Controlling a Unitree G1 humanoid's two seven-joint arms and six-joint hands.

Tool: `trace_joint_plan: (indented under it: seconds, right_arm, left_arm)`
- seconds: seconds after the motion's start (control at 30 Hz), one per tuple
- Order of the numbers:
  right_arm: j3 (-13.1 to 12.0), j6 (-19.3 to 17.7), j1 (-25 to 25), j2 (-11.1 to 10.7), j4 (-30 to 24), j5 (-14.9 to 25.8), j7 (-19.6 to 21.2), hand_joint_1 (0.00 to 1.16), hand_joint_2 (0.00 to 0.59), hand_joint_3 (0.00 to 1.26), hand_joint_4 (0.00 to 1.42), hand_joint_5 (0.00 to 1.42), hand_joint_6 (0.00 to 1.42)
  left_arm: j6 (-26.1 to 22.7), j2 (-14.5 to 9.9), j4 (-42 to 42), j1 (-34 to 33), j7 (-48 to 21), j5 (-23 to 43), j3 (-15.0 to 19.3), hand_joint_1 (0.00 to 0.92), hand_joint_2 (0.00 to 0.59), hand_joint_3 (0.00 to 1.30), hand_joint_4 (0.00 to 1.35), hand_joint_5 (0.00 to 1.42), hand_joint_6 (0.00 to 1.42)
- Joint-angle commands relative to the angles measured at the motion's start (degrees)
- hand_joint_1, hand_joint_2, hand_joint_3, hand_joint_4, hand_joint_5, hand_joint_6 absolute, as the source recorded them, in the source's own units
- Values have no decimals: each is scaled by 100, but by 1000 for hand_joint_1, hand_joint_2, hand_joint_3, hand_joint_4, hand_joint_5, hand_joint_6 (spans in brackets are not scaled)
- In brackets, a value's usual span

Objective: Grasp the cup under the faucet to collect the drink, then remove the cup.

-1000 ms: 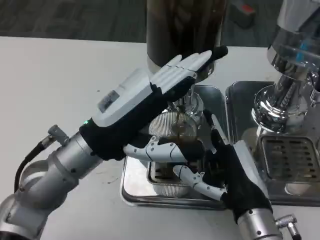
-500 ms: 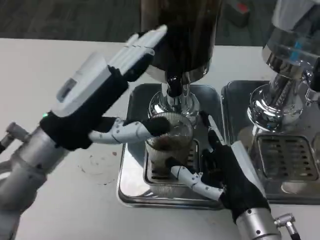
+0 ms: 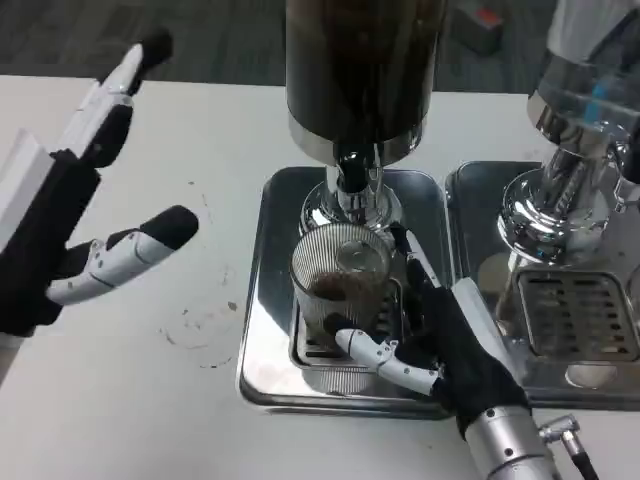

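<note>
A ribbed clear cup [image 3: 340, 283] with dark drink in its bottom stands on the drip tray [image 3: 262, 345] right under the black faucet [image 3: 350, 172] of the dark dispenser [image 3: 360, 70]. My right hand [image 3: 440, 335] is open around the cup from the right and front, not yet gripping it, thumb across its base and fingers behind it. My left hand [image 3: 70, 215] hovers open over the bare table far to the left, fingers spread and pointing away.
A second, silver dispenser [image 3: 575, 140] stands on its own steel tray [image 3: 560, 350] to the right, close to my right forearm. White table [image 3: 170, 400] lies bare to the left, with a few small dark spots near the tray.
My left hand has drawn back from the faucet lever, leftward and away from the dispenser. The right hand stays open beside the cup, which now holds some drink.
</note>
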State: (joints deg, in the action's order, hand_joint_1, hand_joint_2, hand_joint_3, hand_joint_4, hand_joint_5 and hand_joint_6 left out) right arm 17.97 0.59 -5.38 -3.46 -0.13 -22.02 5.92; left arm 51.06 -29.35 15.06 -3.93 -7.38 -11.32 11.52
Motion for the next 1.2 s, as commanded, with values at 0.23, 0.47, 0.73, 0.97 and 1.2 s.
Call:
trace_joint_plan:
  seconds: [0.23,0.47,0.73,0.97,1.2]
  right_arm:
    - [-34,-226,272,-36,275,149,-183,655,217,0,0,0,0]
    - [-28,-260,334,-13,365,122,-170,658,219,0,0,0,0]
    - [-55,-386,416,17,507,182,-192,668,221,0,0,0,0]
    - [-44,-452,464,81,641,277,-227,674,216,0,0,0,0]
    - [-46,-481,605,181,889,432,-305,726,204,0,0,0,39]
  left_arm:
    - [-442,143,81,630,1047,-1131,300,0,163,0,0,13,0]
    - [-731,124,809,709,1511,-1482,7,0,166,0,0,0,0]
    - [-962,2,1482,635,1902,-1709,-384,0,163,0,0,0,0]
    - [-897,-90,2009,529,1941,-1629,-727,0,164,1,0,0,0]
    - [-852,-160,2042,544,1997,-1627,-941,0,167,5,0,0,0]
